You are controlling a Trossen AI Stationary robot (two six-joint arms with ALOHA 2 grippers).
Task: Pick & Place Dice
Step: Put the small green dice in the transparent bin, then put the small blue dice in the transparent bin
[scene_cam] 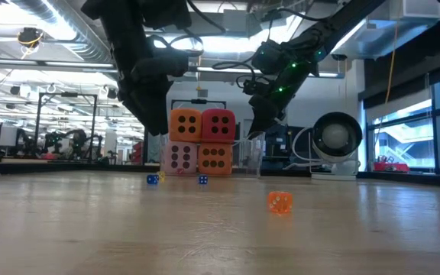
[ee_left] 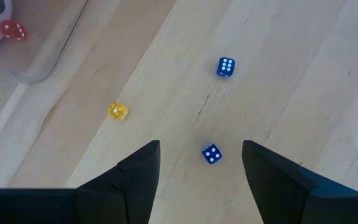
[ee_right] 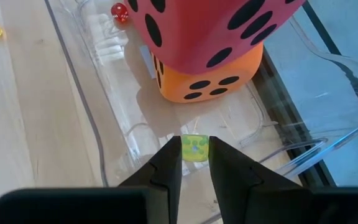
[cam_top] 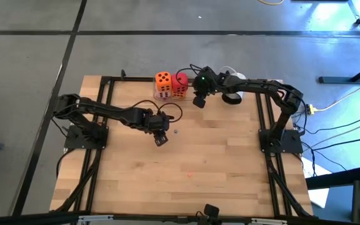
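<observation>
The four big dice are sitting stacked two on two in a clear tray [ee_right: 98, 37] at the far edge of the table [cam_top: 230, 162]: the orange die [scene_cam: 185, 125] and the red die [scene_cam: 218, 126] on top, the pale pink die [scene_cam: 179, 157] and a second orange die [scene_cam: 215, 158] underneath. The right gripper [ee_right: 195, 163] is hanging over the tray just beside the stack, its fingers pinching a tiny yellow-green die [ee_right: 194, 148]. The left gripper [ee_left: 201, 165] is hovering low over the middle of the table, fingers spread apart and holding nothing, with a small blue die [ee_left: 211, 154] lying between them. Another blue die [ee_left: 225, 66] and a small yellow die [ee_left: 118, 111] are lying nearby on the wood.
</observation>
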